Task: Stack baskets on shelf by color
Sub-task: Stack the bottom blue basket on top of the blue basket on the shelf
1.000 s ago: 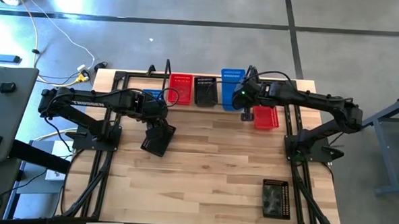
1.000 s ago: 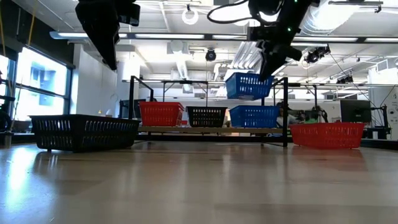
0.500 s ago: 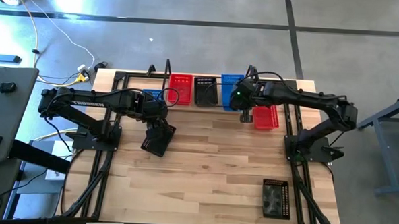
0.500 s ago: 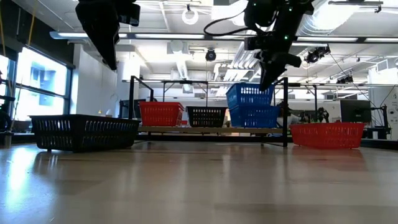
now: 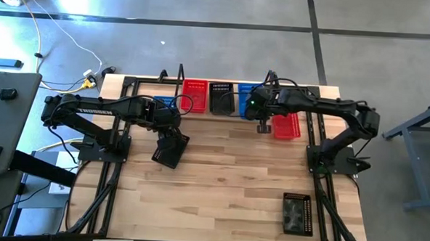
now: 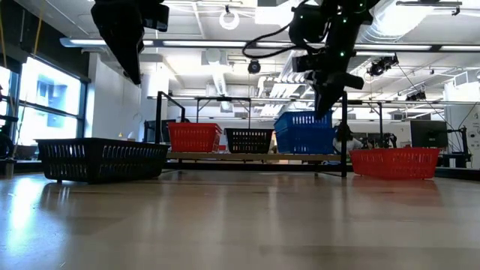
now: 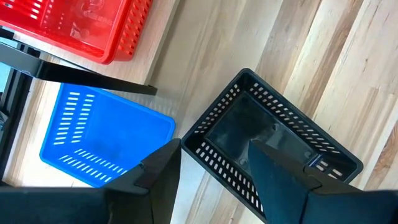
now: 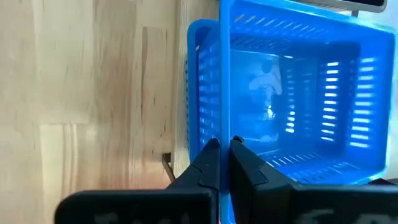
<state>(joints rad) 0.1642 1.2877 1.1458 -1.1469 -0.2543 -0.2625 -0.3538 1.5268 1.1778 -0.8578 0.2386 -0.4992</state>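
A blue basket (image 8: 292, 87) sits in my shut right gripper (image 8: 222, 163), nested in a second blue basket (image 8: 198, 93) at the right end of the shelf (image 6: 225, 156). On that shelf a red basket (image 6: 193, 137) and a black basket (image 6: 249, 139) rest on their bases. My left gripper (image 7: 221, 180) hangs open, high above a black basket (image 7: 267, 143) on the table. A third blue basket (image 7: 106, 137) lies on the table beside the shelf's left end. My right gripper pinches the upper blue basket's side wall (image 8: 219, 134) at its rim, near a corner on the table's right side. One finger (image 8: 245, 165) is inside the basket and one (image 8: 206, 163) outside, both pointing down from above. The basket sits upright, sunk into the lower blue basket (image 6: 306, 139).
A red basket (image 5: 287, 126) stands on the table right of the shelf, close to my right gripper (image 5: 261, 111). Another black basket (image 5: 297, 213) sits near the table's near right corner. Black metal uprights (image 6: 344, 135) rise at the shelf's ends. Bare wood (image 5: 227, 172) lies mid-table.
My right gripper has come down over the shelf's right end, still shut. The blue basket it carries has dropped from well above the lower blue basket into it, and now shows only slightly above its rim.
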